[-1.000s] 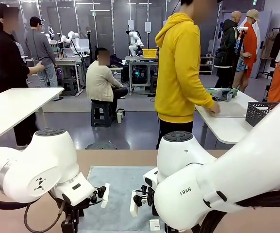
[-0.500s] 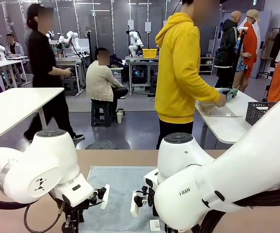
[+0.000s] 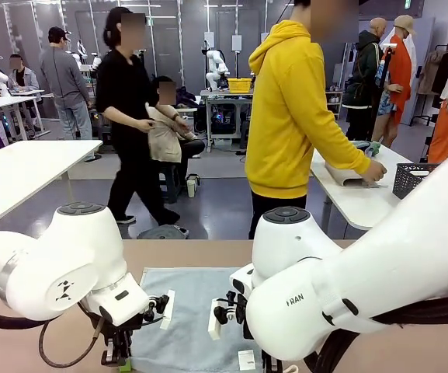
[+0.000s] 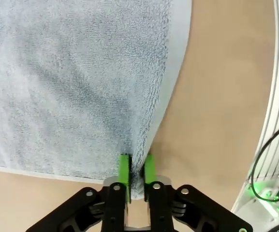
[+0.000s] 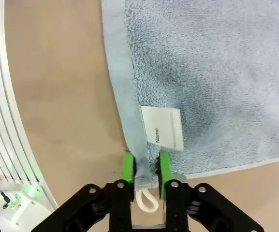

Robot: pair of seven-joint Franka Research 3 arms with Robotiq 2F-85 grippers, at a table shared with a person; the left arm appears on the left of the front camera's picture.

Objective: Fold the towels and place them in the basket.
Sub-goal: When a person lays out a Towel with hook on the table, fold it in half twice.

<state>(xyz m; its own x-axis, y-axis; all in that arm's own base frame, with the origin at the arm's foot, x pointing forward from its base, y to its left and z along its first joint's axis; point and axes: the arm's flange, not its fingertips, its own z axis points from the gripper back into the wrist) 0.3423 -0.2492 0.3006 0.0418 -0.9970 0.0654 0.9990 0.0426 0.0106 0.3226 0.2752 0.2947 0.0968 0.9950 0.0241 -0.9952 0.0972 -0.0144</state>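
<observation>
Now: blue-grey towel (image 4: 71, 72) lies flat on bench (image 4: 216, 96). Left tool (image 4: 135, 169) clamped on one corner; right tool (image 5: 146, 169) clamped on another corner, beside its white label (image 5: 163, 128), loop tag (image 5: 144, 200) between the pads (image 5: 128, 166).

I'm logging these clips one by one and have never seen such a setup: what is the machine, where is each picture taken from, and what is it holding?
This is two white robot arms at a tan table. The front picture is taken from between them, looking across the table; the big white shapes are the left arm and right arm. The other two pictures come from a camera on each wrist, looking down past that arm's tip. A pale blue-grey towel lies spread on the table. The left fingers, black with green pads, are closed on one corner of it; the right fingers are closed on another corner, beside its white label and loop. A person in a yellow hoodie stands on the far side.
</observation>
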